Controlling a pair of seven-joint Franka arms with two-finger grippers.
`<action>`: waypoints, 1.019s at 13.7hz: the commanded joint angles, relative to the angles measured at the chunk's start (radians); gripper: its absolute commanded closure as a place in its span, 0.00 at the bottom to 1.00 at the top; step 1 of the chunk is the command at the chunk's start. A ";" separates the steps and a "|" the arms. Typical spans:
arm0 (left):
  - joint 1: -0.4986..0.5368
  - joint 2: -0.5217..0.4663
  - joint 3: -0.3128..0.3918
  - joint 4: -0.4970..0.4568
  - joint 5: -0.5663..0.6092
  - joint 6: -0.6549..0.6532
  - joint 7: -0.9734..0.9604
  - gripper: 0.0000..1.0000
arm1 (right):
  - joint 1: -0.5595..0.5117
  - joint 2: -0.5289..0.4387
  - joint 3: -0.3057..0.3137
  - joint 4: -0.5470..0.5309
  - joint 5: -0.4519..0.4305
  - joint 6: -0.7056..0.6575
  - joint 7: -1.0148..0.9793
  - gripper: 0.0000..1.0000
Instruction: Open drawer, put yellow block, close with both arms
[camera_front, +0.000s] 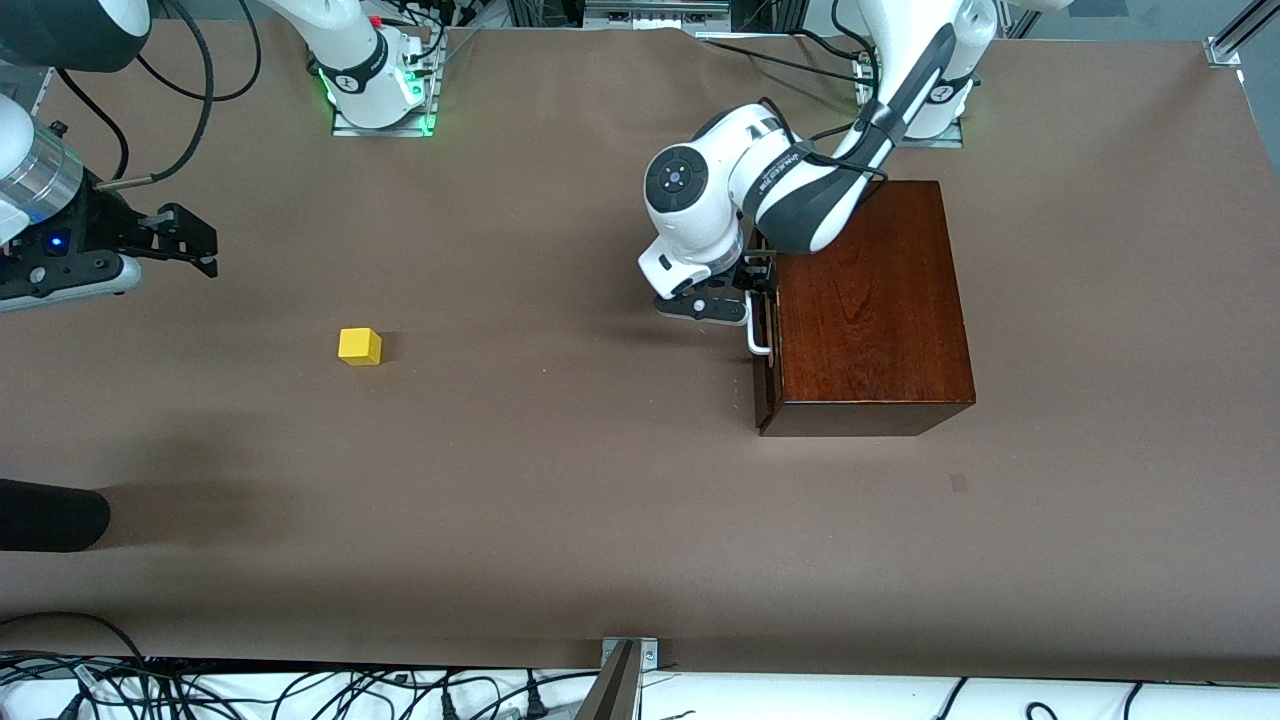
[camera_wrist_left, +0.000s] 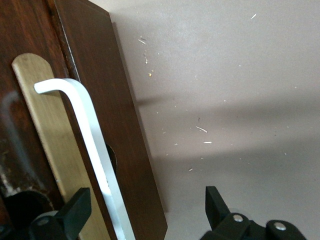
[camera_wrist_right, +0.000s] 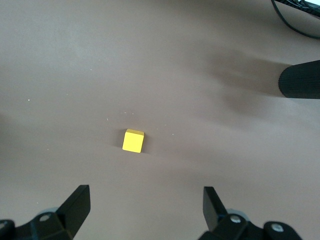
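The yellow block (camera_front: 359, 346) rests on the bare table (camera_front: 560, 520) toward the right arm's end, nearer to the front camera than the right gripper (camera_front: 190, 240) and well apart from the wooden box (camera_front: 865, 310). In the right wrist view the block (camera_wrist_right: 133, 141) lies ahead of the spread fingers (camera_wrist_right: 76, 202), untouched. The right gripper hangs released over the table at that end; this arm waits.

The drawer (camera_front: 766, 365) sits closed, or very nearly so, in the box toward the left arm's end. Its white handle (camera_front: 756, 335) stands on the dark front, which faces the right arm's end. The left gripper (camera_front: 745, 292) is at the handle. In the left wrist view its jaws are apart, one finger (camera_wrist_left: 75, 207) against the drawer front and the bar (camera_wrist_left: 95, 150) between the two — nothing is clamped yet.

Judged hazards from this state:

- Weak hold. If the jaws close without centring on the thin bar, the bar is likely to slip out during the pull.
- Box drag. The box appears unfixed — a pull with any friction in the drawer may slide the whole box toward the block instead of opening it.
- Skewed pull. A pull not square to the front could jam the drawer.
- Arm conflict. Both arms must later work near the drawer; crossing paths risks contact.
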 joint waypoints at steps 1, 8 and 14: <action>-0.036 0.034 0.005 -0.021 0.047 0.044 -0.073 0.00 | -0.005 0.010 0.000 0.022 -0.008 -0.008 -0.017 0.00; -0.065 0.065 0.003 -0.002 0.071 0.114 -0.121 0.00 | -0.005 0.010 0.000 0.022 -0.009 -0.008 -0.017 0.00; -0.091 0.142 -0.006 0.088 0.057 0.196 -0.164 0.00 | -0.003 0.015 -0.005 0.022 -0.003 -0.006 -0.014 0.00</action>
